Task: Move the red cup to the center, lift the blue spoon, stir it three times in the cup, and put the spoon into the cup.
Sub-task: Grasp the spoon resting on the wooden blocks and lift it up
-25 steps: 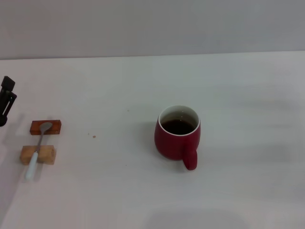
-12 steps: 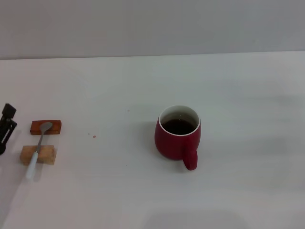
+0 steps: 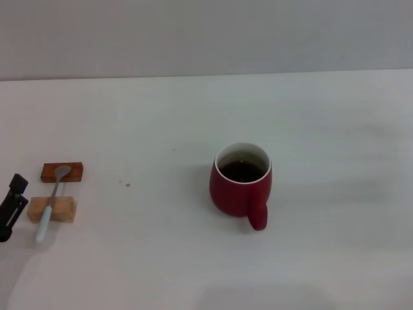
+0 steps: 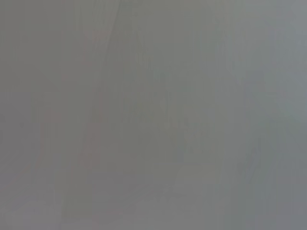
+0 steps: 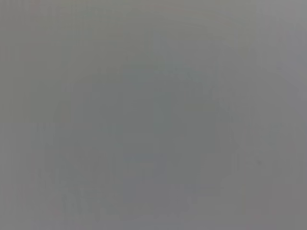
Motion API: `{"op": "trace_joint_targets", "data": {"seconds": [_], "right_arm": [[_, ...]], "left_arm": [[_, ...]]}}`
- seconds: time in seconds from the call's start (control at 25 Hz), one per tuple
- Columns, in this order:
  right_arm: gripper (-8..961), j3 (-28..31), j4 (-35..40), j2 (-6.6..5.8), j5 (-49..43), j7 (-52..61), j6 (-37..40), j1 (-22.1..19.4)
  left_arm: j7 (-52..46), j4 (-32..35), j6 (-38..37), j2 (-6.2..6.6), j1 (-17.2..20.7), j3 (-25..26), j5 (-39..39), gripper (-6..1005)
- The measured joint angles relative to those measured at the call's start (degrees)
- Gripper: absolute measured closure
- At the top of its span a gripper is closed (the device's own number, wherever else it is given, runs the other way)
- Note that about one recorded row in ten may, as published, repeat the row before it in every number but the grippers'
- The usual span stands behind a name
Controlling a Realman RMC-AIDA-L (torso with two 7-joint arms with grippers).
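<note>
The red cup point(image 3: 241, 186) stands near the middle of the white table, with dark liquid inside and its handle toward me. The blue spoon point(image 3: 50, 202) lies at the far left across two small blocks, its metal bowl on the red-brown block point(image 3: 62, 172) and its pale handle over the light wooden block point(image 3: 52, 209). My left gripper point(image 3: 11, 208) shows as a dark shape at the left edge, just left of the spoon's handle. The right gripper is out of view. Both wrist views show only plain grey.
The white table point(image 3: 322, 129) spreads to the back wall. A tiny reddish speck point(image 3: 128, 185) lies between the blocks and the cup.
My left gripper has moved toward me along the left edge, from beside the red-brown block to beside the light wooden block. Cup and spoon have not moved.
</note>
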State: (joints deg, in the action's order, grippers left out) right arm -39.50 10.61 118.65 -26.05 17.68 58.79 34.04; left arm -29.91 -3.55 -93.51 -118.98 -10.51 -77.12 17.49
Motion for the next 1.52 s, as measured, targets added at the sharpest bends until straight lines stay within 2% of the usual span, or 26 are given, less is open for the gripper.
{"op": "trace_joint_targets", "data": {"seconds": [0.44,0.8,1.08,1.52], "right_arm": [[364,0.0,-0.1,-0.07,0.0,-0.1,-2.0,0.6],[365,-0.3,-0.1,-0.09,-0.1,-0.2,-2.1,0.7],[365,-0.5,-0.2,-0.09,-0.3,-0.2,-2.2,1.4],[365,-0.7,-0.2,-0.09,-0.4,-0.2,-2.2,1.9]], "left_arm": [[-0.2,-0.3,0.4,0.32,0.9,-4.6,0.0,215],[-0.2,-1.0,2.1,0.25,1.5,-5.1,0.0,216],[-0.2,-1.0,3.0,-0.14,1.5,-7.7,0.0,217],[-0.1,-1.0,5.1,0.11,1.9,-8.4,1.5,218]]}}
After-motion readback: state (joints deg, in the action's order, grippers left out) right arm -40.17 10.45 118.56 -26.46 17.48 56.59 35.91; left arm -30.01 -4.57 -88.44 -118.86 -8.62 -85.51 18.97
